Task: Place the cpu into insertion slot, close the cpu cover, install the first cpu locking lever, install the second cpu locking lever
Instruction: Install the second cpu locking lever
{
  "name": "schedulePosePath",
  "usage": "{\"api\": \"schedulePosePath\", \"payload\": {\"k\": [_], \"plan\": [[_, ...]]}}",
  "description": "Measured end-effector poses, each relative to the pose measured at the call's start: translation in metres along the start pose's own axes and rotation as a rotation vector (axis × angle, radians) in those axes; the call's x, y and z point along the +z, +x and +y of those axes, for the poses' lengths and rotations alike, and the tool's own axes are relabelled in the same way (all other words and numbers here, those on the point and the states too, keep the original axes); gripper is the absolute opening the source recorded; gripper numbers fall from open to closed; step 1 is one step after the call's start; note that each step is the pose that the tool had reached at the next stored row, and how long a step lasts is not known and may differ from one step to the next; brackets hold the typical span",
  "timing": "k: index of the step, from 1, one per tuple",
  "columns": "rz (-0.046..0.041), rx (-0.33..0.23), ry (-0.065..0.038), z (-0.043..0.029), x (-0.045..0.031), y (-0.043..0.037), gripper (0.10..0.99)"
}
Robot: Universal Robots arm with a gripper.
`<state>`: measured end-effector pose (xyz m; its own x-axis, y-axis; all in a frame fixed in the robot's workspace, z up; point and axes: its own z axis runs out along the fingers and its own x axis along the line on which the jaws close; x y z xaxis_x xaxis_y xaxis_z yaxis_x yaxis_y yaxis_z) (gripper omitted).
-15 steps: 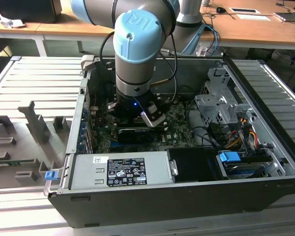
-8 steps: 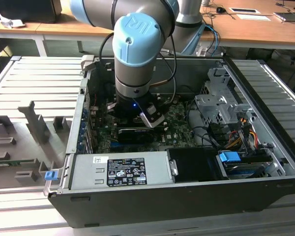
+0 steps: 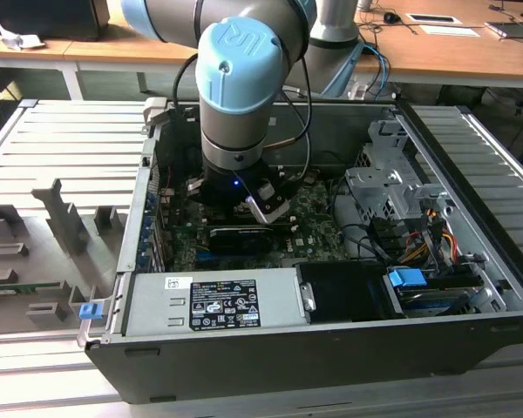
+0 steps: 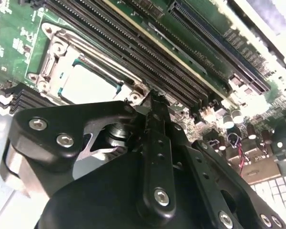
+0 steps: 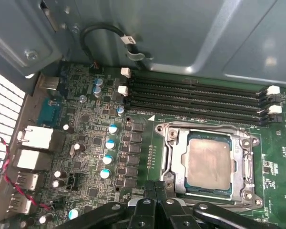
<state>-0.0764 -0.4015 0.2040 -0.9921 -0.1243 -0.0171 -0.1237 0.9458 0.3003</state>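
One arm is being shown lowered into the open computer case (image 3: 471, 340) in the exterior view, with the gripper (image 5: 155, 191) being held just above the green motherboard (image 5: 100, 95) in both wrist views. Its black fingers (image 4: 155, 143) are being pressed together with no gap showing between them, and nothing is being carried. In the first wrist view, the cpu (image 5: 209, 163) is being seated flat in the socket, and the cpu cover (image 5: 174, 162) is being laid down around it as a silver frame, with the chip's pale top being exposed through the open middle. The fingertips are being kept just beside the socket's near edge; contact with the frame cannot be determined. Four black memory slots (image 5: 195, 98) are being seen running alongside the socket, on the side away from the gripper
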Motion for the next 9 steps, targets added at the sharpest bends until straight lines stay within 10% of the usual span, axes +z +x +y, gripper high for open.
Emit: {"api": "schedulePosePath", "payload": {"k": [9], "plan": [[0.0,0.0,0.0,0.0051,-0.0157,-0.0002,0.106]]}}
